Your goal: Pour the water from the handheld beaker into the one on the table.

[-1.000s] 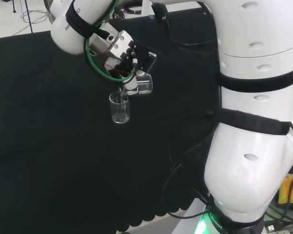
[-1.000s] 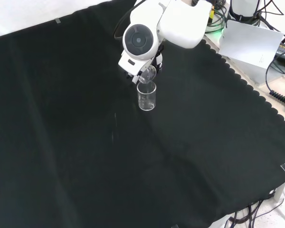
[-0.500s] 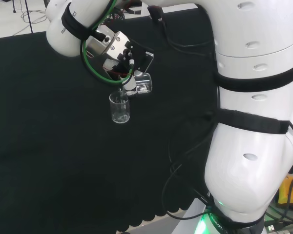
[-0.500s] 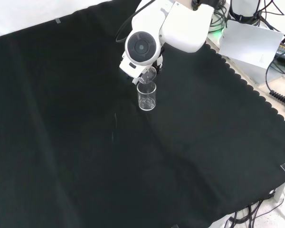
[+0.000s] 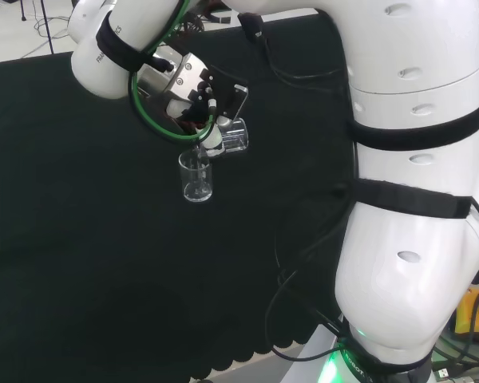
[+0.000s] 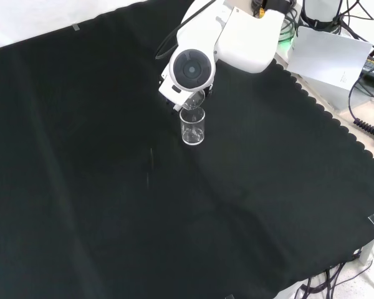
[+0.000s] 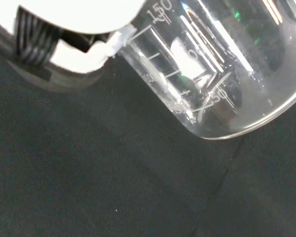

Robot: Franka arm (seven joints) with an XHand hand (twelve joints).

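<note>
- The black and white robot hand (image 5: 193, 96) has its fingers curled round a small clear glass beaker (image 5: 232, 136) and holds it tipped over.
- In the head view, the held beaker's lip sits just above a second clear glass beaker (image 5: 195, 175) that stands upright on the black cloth (image 5: 80, 239).
- In the front view, the arm's big white link with a round grey cap (image 6: 192, 67) stands in front of the hand.
- The wrist view shows the tipped beaker (image 7: 222, 74) close up, over the cloth.

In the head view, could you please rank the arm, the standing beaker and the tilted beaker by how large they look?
1. Arm, largest by far, and nearest the camera.
2. Standing beaker.
3. Tilted beaker, partly hidden by the hand, so its rank against the standing beaker is unsure.
</note>
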